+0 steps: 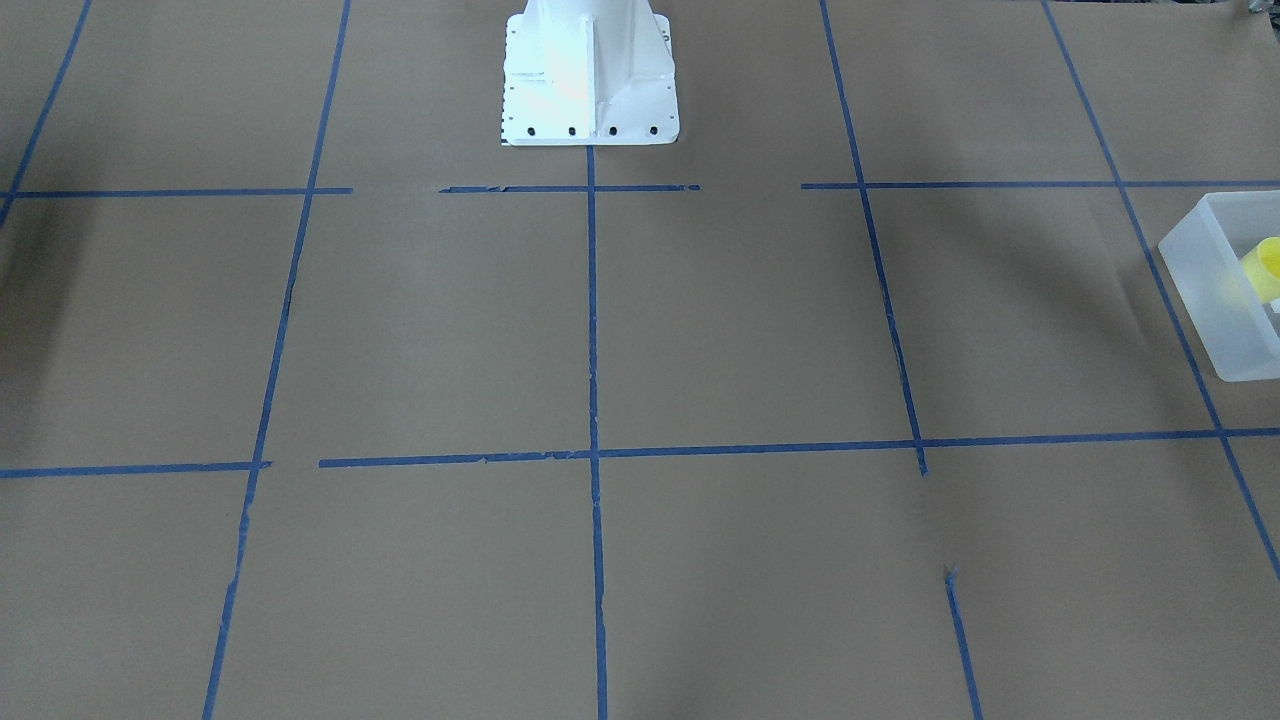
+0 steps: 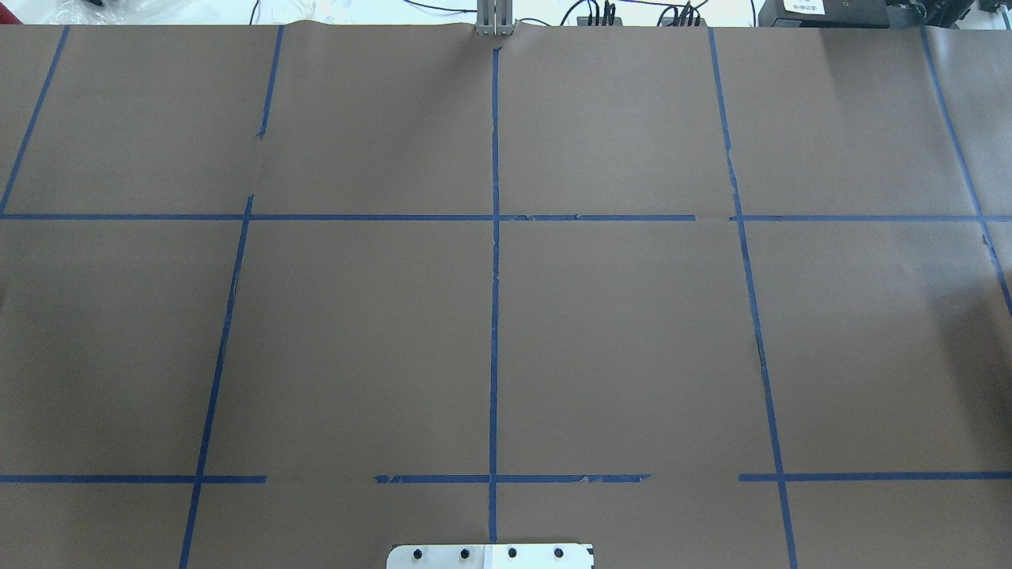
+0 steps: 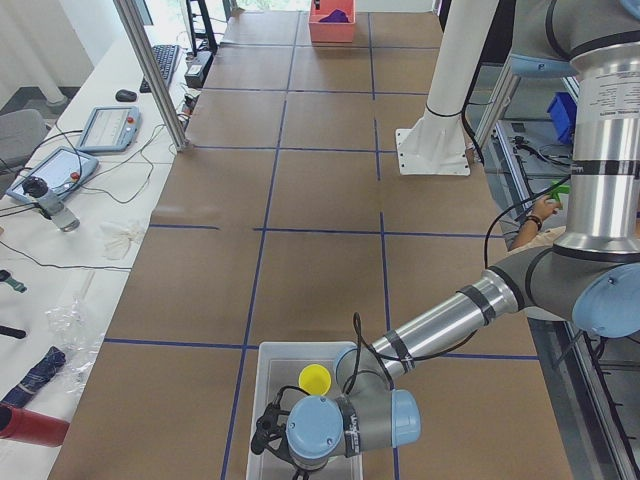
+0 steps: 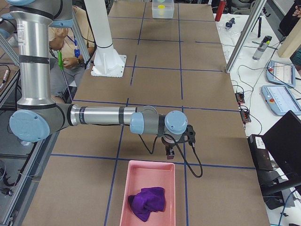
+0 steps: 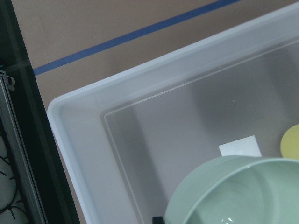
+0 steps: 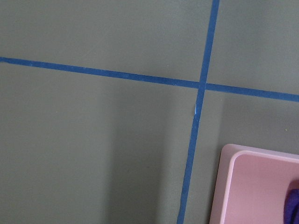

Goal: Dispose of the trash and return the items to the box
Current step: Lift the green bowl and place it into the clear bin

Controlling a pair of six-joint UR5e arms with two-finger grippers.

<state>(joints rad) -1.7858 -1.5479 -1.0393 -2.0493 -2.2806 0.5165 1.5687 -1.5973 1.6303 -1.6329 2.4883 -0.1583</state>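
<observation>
Jaws on my left gripper (image 3: 272, 435) most likely hold the round pale green bowl (image 5: 233, 191), over the floor of the frosted white plastic box (image 5: 79, 140).

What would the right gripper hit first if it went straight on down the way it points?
Most likely the paper-covered table, near the blue tape cross. The right gripper points down just beyond the pink tray, so it should miss the rim, though depth is hard to judge.

Bright, even light here; soft shadows lie on the table (image 1: 700, 330), glare washes the base (image 1: 556, 75), the bowl (image 5: 233, 196) looks blurry.
</observation>
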